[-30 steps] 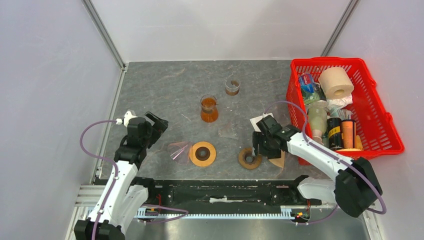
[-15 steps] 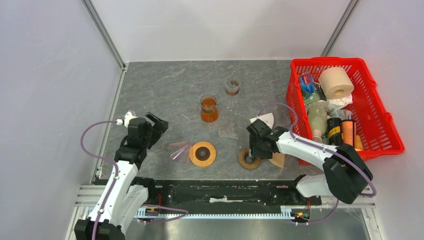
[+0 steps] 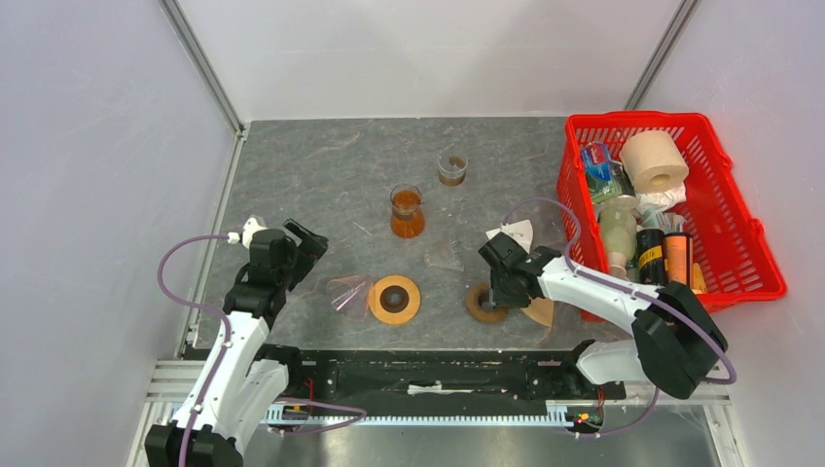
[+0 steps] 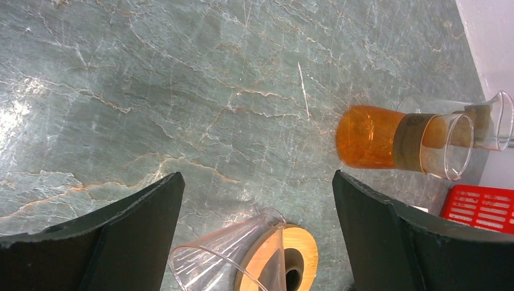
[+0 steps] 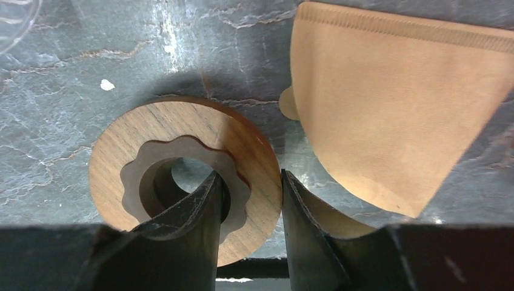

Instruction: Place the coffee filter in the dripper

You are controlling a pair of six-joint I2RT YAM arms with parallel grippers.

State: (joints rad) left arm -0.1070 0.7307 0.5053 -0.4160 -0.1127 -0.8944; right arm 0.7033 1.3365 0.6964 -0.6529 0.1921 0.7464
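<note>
A brown paper coffee filter (image 5: 394, 121) lies flat on the table, just right of a dark wooden ring (image 5: 115, 163). My right gripper (image 5: 250, 179) is shut on that ring: one finger stands in its hole and the other against its outer rim. In the top view the ring (image 3: 479, 306) and the filter (image 3: 540, 311) sit near the front edge under my right gripper (image 3: 494, 292). A glass dripper cone (image 4: 224, 257) lies on its side beside a light wooden collar (image 4: 303, 254). My left gripper (image 4: 256, 182) is open above it.
A white filter (image 3: 516, 233) lies behind the right gripper. A carafe of orange liquid (image 3: 407, 212), a small glass (image 3: 451, 167) and a clear glass piece (image 3: 446, 255) stand mid-table. A red basket (image 3: 739, 224) of items is at the right.
My right gripper has come down onto the dark wooden ring. The left arm has not moved.
</note>
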